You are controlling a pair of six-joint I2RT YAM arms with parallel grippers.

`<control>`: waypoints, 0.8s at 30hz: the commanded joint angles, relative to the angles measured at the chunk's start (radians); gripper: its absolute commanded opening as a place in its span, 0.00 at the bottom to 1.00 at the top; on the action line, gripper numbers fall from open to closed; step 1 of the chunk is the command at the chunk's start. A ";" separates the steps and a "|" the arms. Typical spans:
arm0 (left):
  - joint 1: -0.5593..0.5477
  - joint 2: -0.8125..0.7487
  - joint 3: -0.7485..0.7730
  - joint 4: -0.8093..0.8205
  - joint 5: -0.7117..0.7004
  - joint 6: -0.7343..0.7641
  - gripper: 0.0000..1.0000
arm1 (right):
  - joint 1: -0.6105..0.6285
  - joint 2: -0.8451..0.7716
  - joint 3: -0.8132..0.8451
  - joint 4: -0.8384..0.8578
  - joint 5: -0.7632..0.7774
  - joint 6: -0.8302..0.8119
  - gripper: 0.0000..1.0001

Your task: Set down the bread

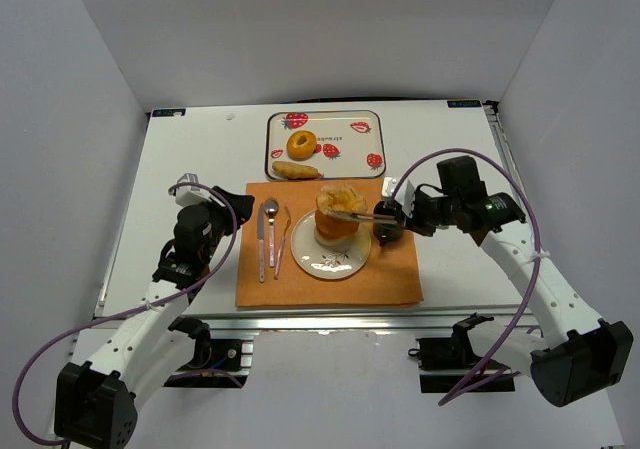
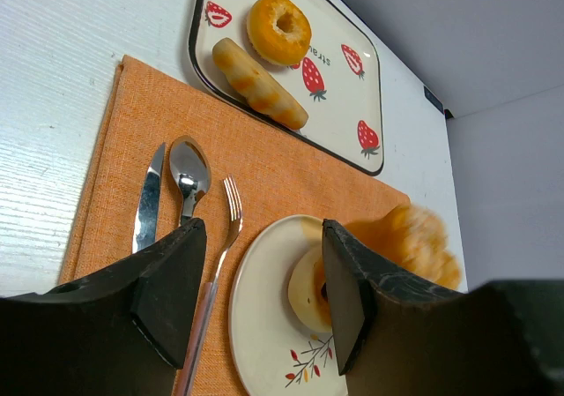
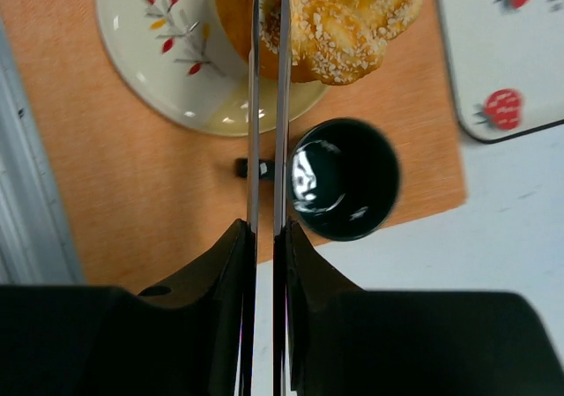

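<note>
My right gripper (image 1: 396, 214) (image 3: 267, 230) is shut on a pair of thin metal tongs (image 3: 267, 105). The tongs pinch a seeded golden bread bun (image 1: 338, 202) (image 3: 348, 17) and hold it over the white plate (image 1: 322, 262) (image 3: 145, 65), right on top of or just above an orange round pastry (image 1: 334, 232); I cannot tell if they touch. The bun shows blurred in the left wrist view (image 2: 414, 242). My left gripper (image 1: 238, 209) (image 2: 263, 246) is open and empty, well above the orange placemat (image 1: 260, 289) left of the plate.
A black cup (image 1: 386, 232) (image 3: 344, 180) stands on the mat right of the plate, under the tongs. A knife (image 1: 262, 244), spoon (image 1: 271, 231) and fork (image 1: 283, 239) lie left of the plate. A strawberry tray (image 1: 355, 154) behind holds a doughnut (image 1: 301, 145) and a long roll (image 1: 295, 171).
</note>
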 commanded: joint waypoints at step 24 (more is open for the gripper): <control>0.001 -0.068 0.013 -0.037 -0.011 -0.002 0.65 | 0.051 -0.081 -0.134 0.020 -0.045 0.001 0.42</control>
